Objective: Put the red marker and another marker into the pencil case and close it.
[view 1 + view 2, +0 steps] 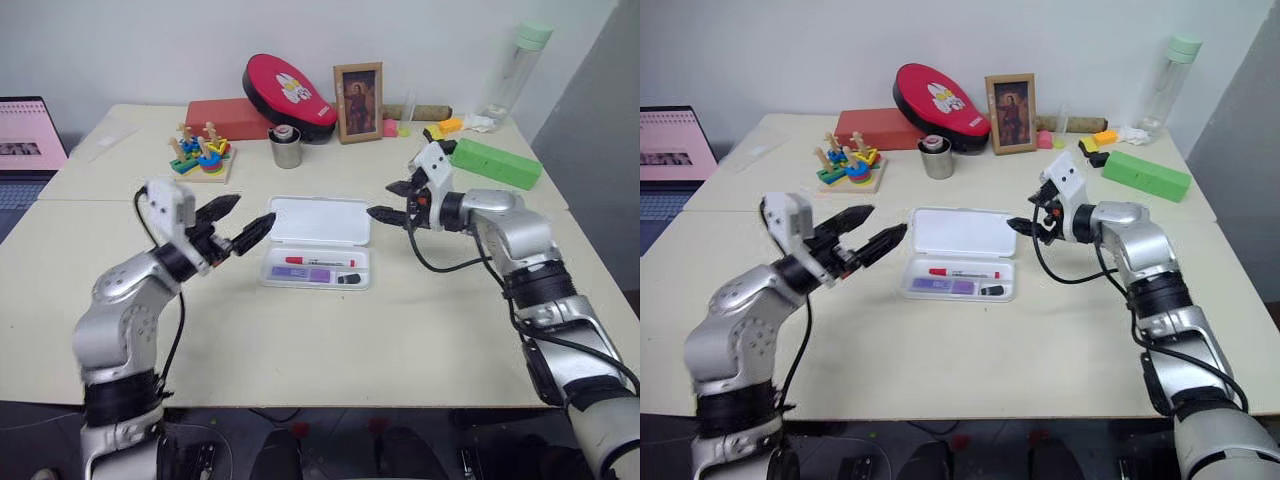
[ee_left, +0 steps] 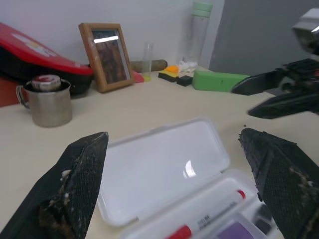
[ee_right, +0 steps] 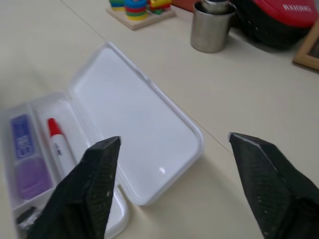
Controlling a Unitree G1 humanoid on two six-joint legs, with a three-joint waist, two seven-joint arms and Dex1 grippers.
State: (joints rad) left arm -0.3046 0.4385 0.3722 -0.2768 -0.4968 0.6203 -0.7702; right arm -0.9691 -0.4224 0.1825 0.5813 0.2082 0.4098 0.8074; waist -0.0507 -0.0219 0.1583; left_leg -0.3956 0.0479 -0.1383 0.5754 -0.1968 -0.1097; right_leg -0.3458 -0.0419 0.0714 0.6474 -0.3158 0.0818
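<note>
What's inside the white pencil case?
The open pencil case holds the red marker, a purple marker and a small black item. Nothing covers them; anything beneath them can't be seen.

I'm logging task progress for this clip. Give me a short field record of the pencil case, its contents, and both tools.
pencil case: open, lid lying flat on the table
red marker: inside the tray
lavender marker: inside the tray, beside the red marker
left tool: open, holding nothing, near the case's left end
right tool: open, holding nothing, by the lid's right edge
remaining step: closing the lid
</note>
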